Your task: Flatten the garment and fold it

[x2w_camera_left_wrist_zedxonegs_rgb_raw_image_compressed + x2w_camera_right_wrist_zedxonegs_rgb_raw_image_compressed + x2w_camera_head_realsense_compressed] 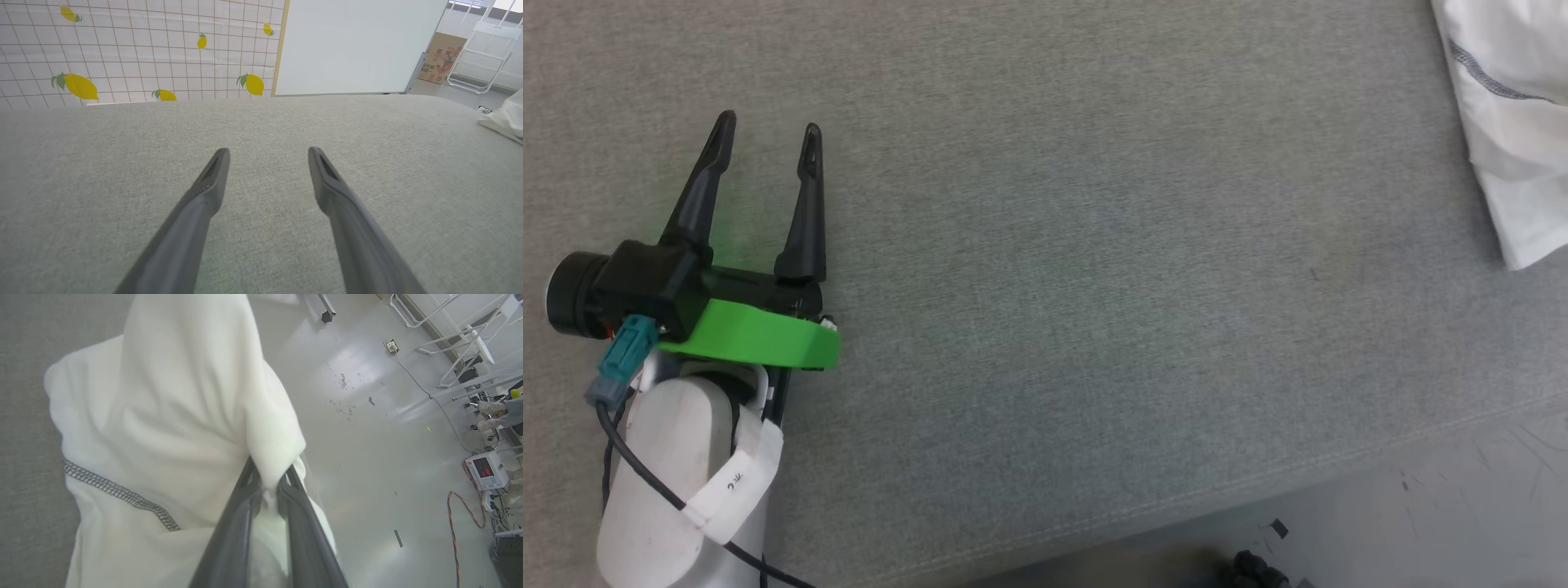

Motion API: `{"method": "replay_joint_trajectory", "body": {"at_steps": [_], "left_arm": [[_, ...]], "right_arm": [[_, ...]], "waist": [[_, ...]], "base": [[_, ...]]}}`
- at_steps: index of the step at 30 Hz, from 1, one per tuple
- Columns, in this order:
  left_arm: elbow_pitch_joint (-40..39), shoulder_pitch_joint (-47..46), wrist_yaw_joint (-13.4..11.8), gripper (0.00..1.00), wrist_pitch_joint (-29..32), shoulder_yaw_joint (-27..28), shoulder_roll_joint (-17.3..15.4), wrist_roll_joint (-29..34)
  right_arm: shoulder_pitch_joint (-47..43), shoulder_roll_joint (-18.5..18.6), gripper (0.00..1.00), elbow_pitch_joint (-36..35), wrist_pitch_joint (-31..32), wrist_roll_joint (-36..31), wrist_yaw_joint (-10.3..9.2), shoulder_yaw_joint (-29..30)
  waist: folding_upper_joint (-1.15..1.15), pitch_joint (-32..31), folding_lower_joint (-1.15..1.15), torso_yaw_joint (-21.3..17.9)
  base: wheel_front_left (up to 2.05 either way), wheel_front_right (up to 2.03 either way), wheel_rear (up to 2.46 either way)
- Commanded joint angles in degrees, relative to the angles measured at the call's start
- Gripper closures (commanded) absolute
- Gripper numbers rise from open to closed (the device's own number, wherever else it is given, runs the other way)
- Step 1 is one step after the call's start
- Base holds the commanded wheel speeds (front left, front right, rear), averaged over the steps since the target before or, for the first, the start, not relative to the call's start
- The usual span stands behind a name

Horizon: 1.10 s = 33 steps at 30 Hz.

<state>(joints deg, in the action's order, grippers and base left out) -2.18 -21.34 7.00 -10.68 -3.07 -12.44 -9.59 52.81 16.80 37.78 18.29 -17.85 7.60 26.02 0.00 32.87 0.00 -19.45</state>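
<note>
Grey fabric surface (1094,245): biggest thing here, bare fabric around the L arm, seam along its near edge.

Garment (163,428): 1 pc, white thin fabric, bunched and draped in loose folds, not flat. 1 dark grey zigzag stitch line shows per view, R wrist and head. Head view: it's at the top-right corner (1511,131), lying on the surface, cut off by the frame. L wrist view: a white corner at the far right (504,120), well apart from the L fingers. R wrist view: it lies over the surface's edge, grey on one side, floor on the other.

Floor (367,457): pale, glossy, scuffed, beside the surface.

Whiteboard (351,45): 1, upright beyond the far edge. Next to it is a grid-pattern backdrop (143,49) w/ 6 lemons printed on it.

Grippers, 2:
- R gripper (270,473): fingers nearly together, pinching a fold of the garment. Cloth bulges over the tips.
- L gripper (768,126): fingers spread wide, nothing between them, well above the bare surface at upper left; same in its own view (268,152).

Small stuff:
- 1 white folding chair (486,57)
- 1 cardboard box (443,57)
- 1 meter w/ red digits (486,471)
- 1 orange cable (453,522) on the floor

Nothing lies btwn the L gripper and the garment.
</note>
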Motion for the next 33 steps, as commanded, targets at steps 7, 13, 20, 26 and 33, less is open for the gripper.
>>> {"method": "replay_joint_trajectory", "body": {"at_steps": [7,13,20,26,33], "left_arm": [[1.6,0.6,-0.7,0.0,-1.2,0.1,0.2,-0.9],[6.3,3.0,-1.0,0.0,-3.1,-0.3,2.6,-2.5],[10.5,6.9,-1.3,0.0,-4.1,0.0,4.9,-3.8],[11.9,9.4,-1.5,0.0,-4.3,0.2,6.4,-4.3],[12.0,11.0,-1.7,0.0,-4.3,0.3,7.8,-3.6]], "right_arm": [[0.2,-1.5,0.0,0.7,-1.9,-5.9,-0.11,6.1],[-3.2,-1.3,0.0,1.2,-7.8,-6.3,-0.11,5.4],[-9.8,-2.1,0.0,0.0,-17.8,2.8,-0.11,-0.8],[-18.4,-3.9,0.0,-6.9,-25.0,12.6,-0.11,-8.3],[-31.3,-6.4,0.0,-18.9,-28.5,21.9,-0.11,-15.5]], "waist": [[0.0,-3.2,0.0,2.5],[0.0,-10.6,0.0,4.7],[0.0,-18.6,0.0,7.6],[0.0,-23.9,0.0,10.4],[0.0,-27.2,0.0,14.3]], "base": [[0.0,0.0,0.0],[0.0,0.0,0.0],[0.0,0.0,0.0],[0.0,0.0,0.0],[0.0,0.0,0.0]]}}
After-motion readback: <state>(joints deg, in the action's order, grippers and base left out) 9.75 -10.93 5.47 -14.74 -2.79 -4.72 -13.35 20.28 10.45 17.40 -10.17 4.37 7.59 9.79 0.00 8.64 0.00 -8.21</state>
